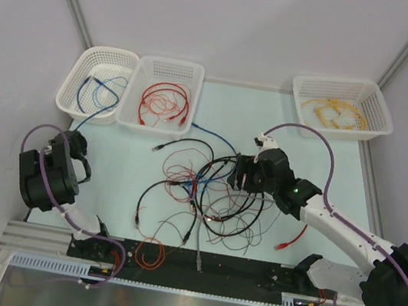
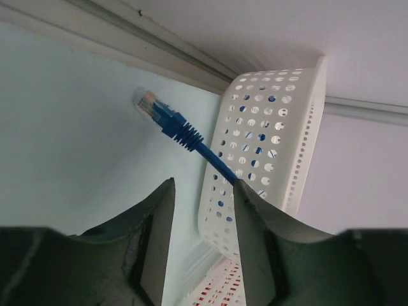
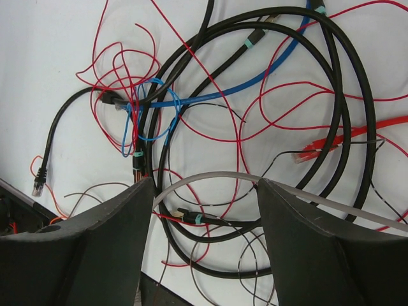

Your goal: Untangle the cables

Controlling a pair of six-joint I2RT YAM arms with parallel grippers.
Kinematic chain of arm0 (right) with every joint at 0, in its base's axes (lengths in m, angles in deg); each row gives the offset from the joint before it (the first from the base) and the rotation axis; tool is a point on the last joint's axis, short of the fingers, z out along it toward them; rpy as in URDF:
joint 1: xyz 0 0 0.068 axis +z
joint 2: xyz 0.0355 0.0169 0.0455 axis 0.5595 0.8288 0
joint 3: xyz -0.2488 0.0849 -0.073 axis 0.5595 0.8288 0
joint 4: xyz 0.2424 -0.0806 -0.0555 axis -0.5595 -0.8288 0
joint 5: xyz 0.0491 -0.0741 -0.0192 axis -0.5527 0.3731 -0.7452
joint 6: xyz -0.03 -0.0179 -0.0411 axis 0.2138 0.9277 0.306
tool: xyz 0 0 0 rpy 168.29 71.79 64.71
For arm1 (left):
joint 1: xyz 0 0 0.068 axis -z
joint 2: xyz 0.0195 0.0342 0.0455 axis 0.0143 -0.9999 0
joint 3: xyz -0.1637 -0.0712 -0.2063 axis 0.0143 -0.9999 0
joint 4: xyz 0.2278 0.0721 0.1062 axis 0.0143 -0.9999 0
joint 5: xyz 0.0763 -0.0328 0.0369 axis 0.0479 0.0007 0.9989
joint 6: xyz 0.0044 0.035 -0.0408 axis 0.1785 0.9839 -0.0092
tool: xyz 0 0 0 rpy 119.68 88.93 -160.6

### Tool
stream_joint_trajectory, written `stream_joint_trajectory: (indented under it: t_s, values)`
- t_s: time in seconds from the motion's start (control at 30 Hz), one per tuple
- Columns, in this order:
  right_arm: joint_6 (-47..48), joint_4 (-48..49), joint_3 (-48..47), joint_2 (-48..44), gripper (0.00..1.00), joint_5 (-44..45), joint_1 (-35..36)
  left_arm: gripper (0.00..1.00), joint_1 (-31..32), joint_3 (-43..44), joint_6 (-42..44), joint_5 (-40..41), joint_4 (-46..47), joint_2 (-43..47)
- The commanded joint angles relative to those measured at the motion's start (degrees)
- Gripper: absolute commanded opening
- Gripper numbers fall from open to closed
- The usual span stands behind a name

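Black, red and blue cables (image 3: 250, 41) lie half hidden beneath the right fingers (image 3: 319, 242), spread wider than the left fingers (image 2: 156, 223).

The cables (image 1: 209, 193) mix glossy black loops, thin red and reddish-brown strands, bright blue lengths and one pale grey wire (image 3: 210, 174); some carry teal bands near the plugs. The three baskets are white and dotted with holes: the left basket (image 1: 97, 82), at ten o'clock, holds blue, the middle basket (image 1: 159, 93), at eleven, red, and the right basket (image 1: 342, 105), near two, yellow. The table (image 1: 111, 177) is pale mint.
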Motion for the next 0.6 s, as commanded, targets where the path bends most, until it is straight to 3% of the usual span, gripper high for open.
stream_joint_trajectory:
  t_s: [0.0,0.2,0.4,0.47,0.5,0.53,0.57]
  values:
    - [1.0,0.4,-0.8,0.1,0.71,-0.1,-0.4,0.38,-1.8,0.4,1.1,-1.4,10.8,0.0]
    - [0.9,1.5,-0.8,0.9,0.70,-0.4,-0.2,0.00,-2.8,-0.6,3.1,-3.5,9.8,4.5]
    - [0.9,0.8,-0.8,0.1,0.70,-0.4,0.3,0.00,-2.8,1.8,9.6,-6.0,-3.8,17.3]
    - [0.9,0.9,-0.8,0.0,0.70,-0.5,0.7,0.01,-2.6,6.5,16.8,-7.6,-14.7,21.0]
    - [0.9,1.1,-0.8,0.0,0.70,-0.4,1.0,0.05,-2.4,9.1,20.5,-7.6,-19.4,21.6]
    - [0.8,1.2,-0.9,0.0,0.70,-0.4,1.1,0.11,-1.0,14.9,24.0,-5.3,-29.8,21.9]
    - [0.7,1.3,-0.8,0.0,0.70,-0.4,1.3,0.29,0.1,17.4,30.3,-3.0,-34.1,21.5]
